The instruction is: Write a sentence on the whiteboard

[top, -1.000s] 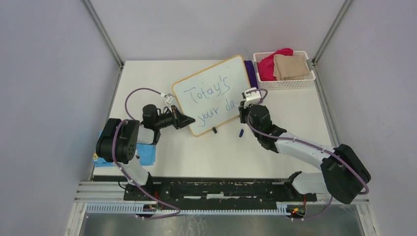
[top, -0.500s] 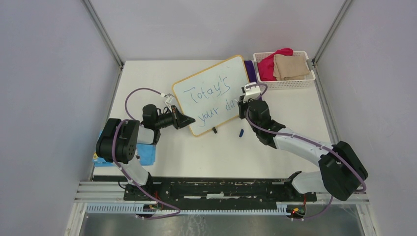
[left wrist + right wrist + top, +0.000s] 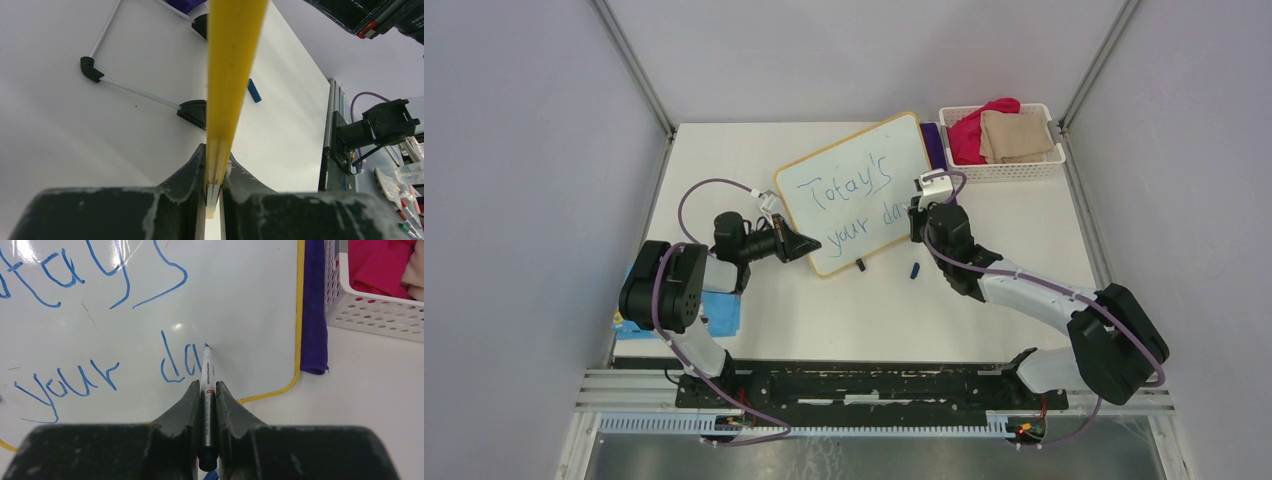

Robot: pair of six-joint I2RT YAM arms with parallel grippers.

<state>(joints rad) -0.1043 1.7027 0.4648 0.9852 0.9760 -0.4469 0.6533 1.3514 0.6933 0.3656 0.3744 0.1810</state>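
The whiteboard (image 3: 854, 185) lies tilted at the table's middle, with a tan-yellow frame. The sentence (image 3: 849, 195) on it reads "Totay's" over "your da" in blue. My left gripper (image 3: 803, 246) is shut on the whiteboard's near-left edge; in the left wrist view the yellow frame (image 3: 232, 75) runs up from between the jaws of the left gripper (image 3: 214, 172). My right gripper (image 3: 917, 222) is shut on a marker (image 3: 207, 382). The marker's tip rests on the whiteboard (image 3: 240, 295) just right of the "da" (image 3: 180, 362).
A white basket (image 3: 1004, 172) holding pink and tan cloths stands at the back right, with a purple cloth (image 3: 934, 148) beside it. A blue marker cap (image 3: 914, 269) lies near the board's front edge. A blue booklet (image 3: 721, 310) sits under the left arm. A thin wire stand (image 3: 135, 91) shows under the board.
My right gripper has shifted a little toward the far side with the marker, along the end of "da". The left gripper and the whiteboard have not moved.
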